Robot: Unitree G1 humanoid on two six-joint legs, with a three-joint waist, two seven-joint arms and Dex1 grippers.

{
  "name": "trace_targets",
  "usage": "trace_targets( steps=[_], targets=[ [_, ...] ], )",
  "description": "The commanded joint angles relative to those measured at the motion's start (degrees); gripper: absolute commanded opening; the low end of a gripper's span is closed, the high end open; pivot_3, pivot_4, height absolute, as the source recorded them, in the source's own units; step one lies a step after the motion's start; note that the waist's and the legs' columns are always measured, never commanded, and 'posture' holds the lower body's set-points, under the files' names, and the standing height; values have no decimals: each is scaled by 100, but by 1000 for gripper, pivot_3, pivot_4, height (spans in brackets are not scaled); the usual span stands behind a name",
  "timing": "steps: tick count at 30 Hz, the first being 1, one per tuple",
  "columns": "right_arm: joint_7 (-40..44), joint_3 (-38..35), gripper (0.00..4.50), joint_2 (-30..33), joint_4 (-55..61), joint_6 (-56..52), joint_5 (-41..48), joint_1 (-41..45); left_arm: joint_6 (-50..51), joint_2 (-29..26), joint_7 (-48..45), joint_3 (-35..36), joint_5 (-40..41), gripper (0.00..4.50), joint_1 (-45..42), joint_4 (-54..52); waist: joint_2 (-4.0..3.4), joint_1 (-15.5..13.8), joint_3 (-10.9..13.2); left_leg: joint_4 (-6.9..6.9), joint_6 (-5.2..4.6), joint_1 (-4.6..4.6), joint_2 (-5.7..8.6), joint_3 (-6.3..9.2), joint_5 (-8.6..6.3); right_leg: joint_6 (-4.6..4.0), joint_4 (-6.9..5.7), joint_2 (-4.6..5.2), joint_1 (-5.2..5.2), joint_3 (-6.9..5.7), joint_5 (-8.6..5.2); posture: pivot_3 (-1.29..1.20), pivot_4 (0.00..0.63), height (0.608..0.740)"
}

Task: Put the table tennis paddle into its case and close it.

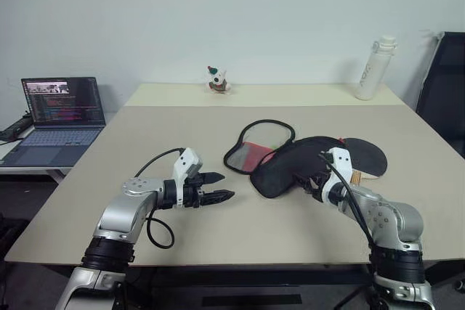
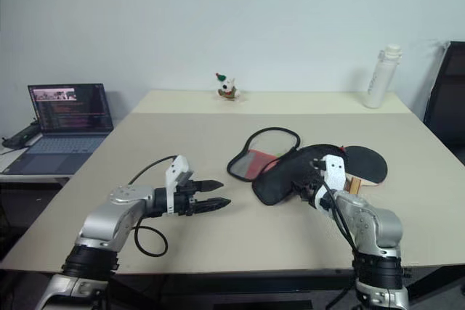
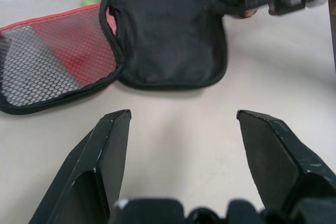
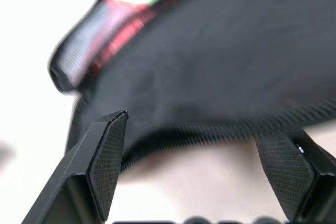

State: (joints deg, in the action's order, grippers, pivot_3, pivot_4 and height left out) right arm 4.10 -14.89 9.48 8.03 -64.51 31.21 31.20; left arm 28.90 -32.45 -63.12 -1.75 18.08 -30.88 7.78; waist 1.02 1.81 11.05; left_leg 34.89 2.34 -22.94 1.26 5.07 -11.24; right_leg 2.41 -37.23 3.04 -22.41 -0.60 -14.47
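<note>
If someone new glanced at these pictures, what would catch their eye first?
The case lies unzipped mid-table, its red mesh flap folded out. The right pincer is open at its near edge, with the table tennis paddle just beyond. The left pincer hovers open over bare table.

I have both arms reaching forward, low and nearly level. My left gripper (image 1: 224,187) points inward toward the right with its two black fingers (image 3: 105,150) spread wide apart, holding nothing. My right gripper (image 2: 309,179) angles inward to the left, jaws likewise wide.
</note>
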Motion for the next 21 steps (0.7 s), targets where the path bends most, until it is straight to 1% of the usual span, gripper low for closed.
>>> trace_targets(
  steps=[1,5,6,8,9,12,17,18,21],
  targets=[
    [-99,-87,3960,-243,-194,254,14,222,-112,10,25,90,122,3497,-84,-44,0,1,0,0,0,0,0,-1,0,0,0,0,0,0,0,0,150,740],
    [-156,77,3960,-503,-297,342,-66,253,-116,22,32,59,117,3497,-90,-81,-1,2,0,-1,0,1,0,-1,0,0,-1,0,0,1,0,0,150,740],
    [-150,131,3778,-560,-286,325,-51,240,-118,24,33,54,116,3528,-89,-91,-1,2,0,-1,0,1,0,-2,0,-1,-1,0,-1,1,0,0,150,740],
    [-72,235,3339,-617,-278,258,-11,228,-103,24,35,51,122,3544,-92,-109,-1,3,0,-1,0,1,-1,-2,0,-6,-2,0,-1,1,3,0,150,740],
    [9,333,3032,-611,-293,191,5,234,-83,22,32,53,132,3544,-100,-118,-1,4,0,-1,0,1,-1,-2,0,-13,-3,0,-2,1,7,0,150,740],
    [362,768,1906,-623,-467,110,21,380,-34,46,44,37,156,3544,-156,-187,-1,5,0,-1,0,2,-1,-2,0,-12,-3,0,-2,1,7,0,150,740],
    [1015,1121,93,-641,-693,-77,224,743,73,118,80,52,229,3544,-194,-323,-2,7,1,0,0,2,-2,-2,0,-11,-6,-1,-5,1,6,0,150,740],
    [1085,1144,22,-632,-712,-110,245,773,92,118,83,56,245,3544,-187,-349,-2,7,1,0,0,2,-2,-2,0,-11,-6,-2,-6,1,6,0,150,740],
    [1465,1360,22,-470,-687,-308,356,855,124,87,84,52,297,3544,-140,-428,-2,6,1,-1,0,0,-1,-1,0,-12,-4,-1,-6,0,7,0,150,740]
  ],
)
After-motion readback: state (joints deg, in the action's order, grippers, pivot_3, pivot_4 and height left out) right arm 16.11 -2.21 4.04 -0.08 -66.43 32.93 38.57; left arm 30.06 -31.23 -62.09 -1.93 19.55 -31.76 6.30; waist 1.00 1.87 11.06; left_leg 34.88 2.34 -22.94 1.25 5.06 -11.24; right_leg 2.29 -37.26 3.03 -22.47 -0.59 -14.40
